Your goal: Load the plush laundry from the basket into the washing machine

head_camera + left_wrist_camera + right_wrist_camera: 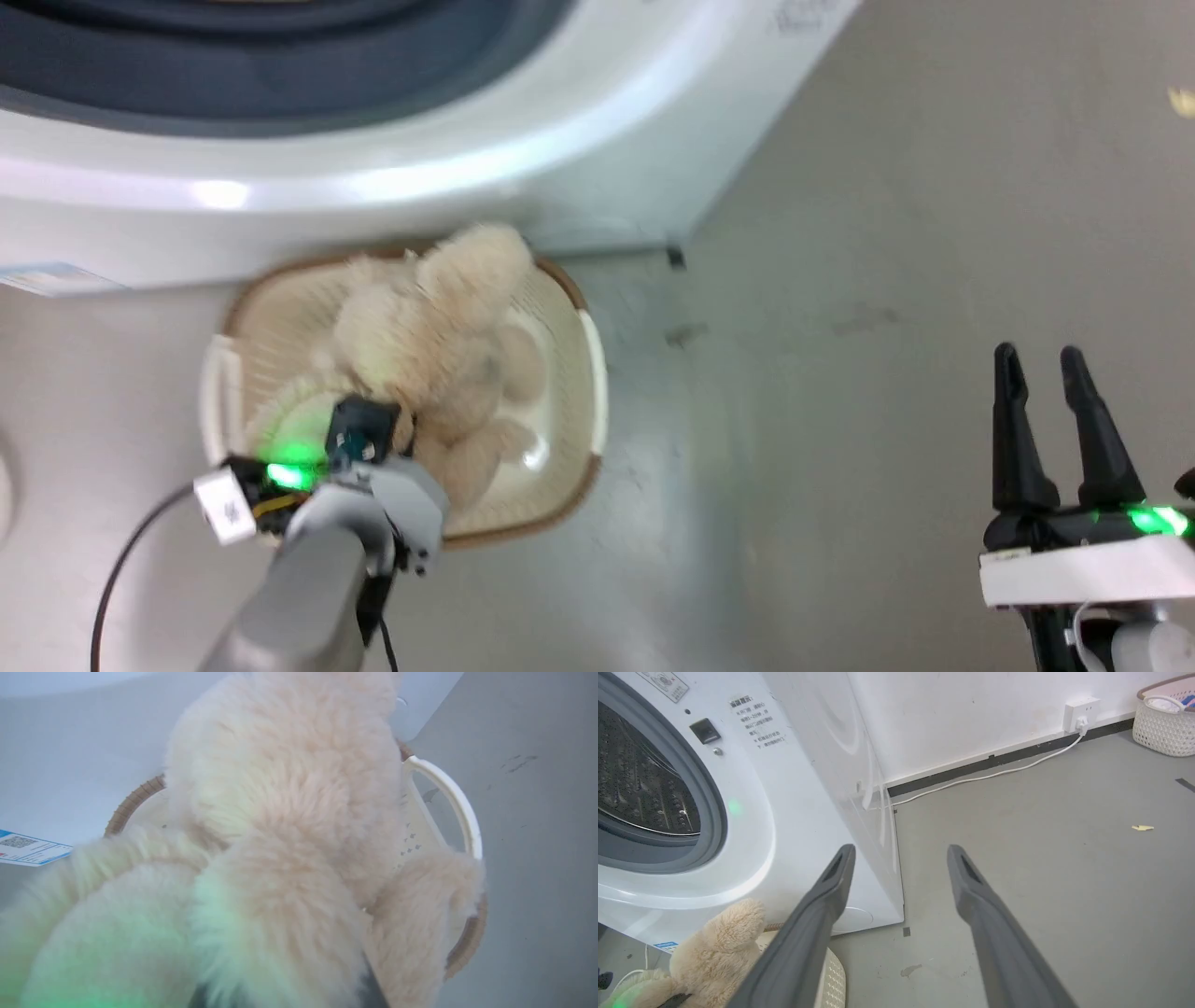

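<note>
Cream plush laundry (439, 327) lies lengthwise toward washing machine (373, 187), left claw (387, 425) gripping it; right claw (1036, 357) spread.

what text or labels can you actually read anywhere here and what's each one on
None can be quoted.
Black printed block on the washing machine front, beside the door opening: too blurred.
Pale sticker at the front's top: too small.
Blue and white sticker with a square code, low on the front: too small.
White tag on the left forearm: blurred.
</note>
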Available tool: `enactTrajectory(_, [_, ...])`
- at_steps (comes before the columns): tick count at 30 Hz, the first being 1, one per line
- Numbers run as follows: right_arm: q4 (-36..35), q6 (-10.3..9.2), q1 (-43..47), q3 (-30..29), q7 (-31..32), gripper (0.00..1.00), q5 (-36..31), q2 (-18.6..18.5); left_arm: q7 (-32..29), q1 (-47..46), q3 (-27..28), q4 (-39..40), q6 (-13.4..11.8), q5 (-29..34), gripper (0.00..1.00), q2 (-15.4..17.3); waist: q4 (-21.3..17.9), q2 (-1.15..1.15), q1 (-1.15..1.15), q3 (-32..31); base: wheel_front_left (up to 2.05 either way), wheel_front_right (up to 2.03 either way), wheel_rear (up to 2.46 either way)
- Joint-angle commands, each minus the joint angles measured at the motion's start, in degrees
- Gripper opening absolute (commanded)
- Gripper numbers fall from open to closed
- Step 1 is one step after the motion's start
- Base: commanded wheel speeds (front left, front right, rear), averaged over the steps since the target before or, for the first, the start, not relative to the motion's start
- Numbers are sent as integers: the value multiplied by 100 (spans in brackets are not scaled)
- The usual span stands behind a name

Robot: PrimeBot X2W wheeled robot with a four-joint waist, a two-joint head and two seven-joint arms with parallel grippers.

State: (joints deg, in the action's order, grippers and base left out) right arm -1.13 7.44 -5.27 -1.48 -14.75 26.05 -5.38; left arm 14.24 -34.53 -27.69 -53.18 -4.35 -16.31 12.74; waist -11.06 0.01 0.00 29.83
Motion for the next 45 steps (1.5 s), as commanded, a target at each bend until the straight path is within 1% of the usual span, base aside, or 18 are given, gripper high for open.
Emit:
enactTrajectory(1, [-41, 5, 61, -6, -25, 100, -38, -17, 70, 87, 42, 161, -59, 4, 0, 0, 476, -1, 0, -653, 0, 0, 0])
enactTrajectory(5, [-80, 5, 274, -86, -25, 100, -162, -4, 73, 817, 223, 1165, -190, 75, 0, 35, 657, -1, 0, -1061, 0, 0, 0])
enactTrajectory(9, [-90, 5, 491, -163, -25, 100, -251, 31, 74, 1400, 440, 2018, -221, 122, 0, -5, 814, -1, 0, -1375, 0, 0, 0])
enactTrajectory(14, [-107, 5, 705, -188, -25, 100, -320, 80, 74, 1886, 752, 2928, -268, 253, 0, -55, 897, -1, 0, -1629, 0, 0, 0])
enactTrajectory(18, [-168, 5, 774, -192, -25, 100, -331, 118, 75, 2086, 967, 3480, -320, 344, 0, -68, 871, -1, 0, -1642, 0, 0, 0])
enactTrajectory(19, [-237, 5, 719, -182, -25, 100, -317, 131, 75, 2041, 1073, 3873, -333, 446, 0, -22, 826, -1, 0, -1491, 0, 0, 0])
enactTrajectory(21, [-268, 5, 642, -124, -25, 100, -304, 133, 75, 1941, 1144, 4072, -309, 454, 0, 21, 760, -1, 0, -1326, 0, 0, 0])
enactTrajectory(25, [-317, 5, 433, 1, -25, 100, -280, 50, -21, 1438, 1207, 4336, -248, 491, 0, 137, 653, -1, 0, -894, 0, 0, 0])
enactTrajectory(29, [-335, 5, 209, 85, -25, 100, -189, -45, -426, 682, 1261, 4464, -180, 550, 0, 295, 487, -1, 0, -345, 0, 0, 0])
enactTrajectory(33, [-340, 5, -100, 134, -25, 100, -37, -85, -859, -249, 1300, 4504, -82, 722, 0, 559, 280, -1, 0, 278, 0, 0, 0])
enactTrajectory(40, [-236, 5, -639, 231, -25, 100, 207, -72, -1621, -1931, 1535, 4166, 54, 884, 0, 1041, -171, -1, 0, 1148, 0, 0, 0])
enactTrajectory(45, [-120, 5, -902, 276, -25, 100, 351, -25, -2113, -3321, 1516, 3595, 255, 1053, 0, 1293, -449, -1, 0, 1590, 0, 0, 0])
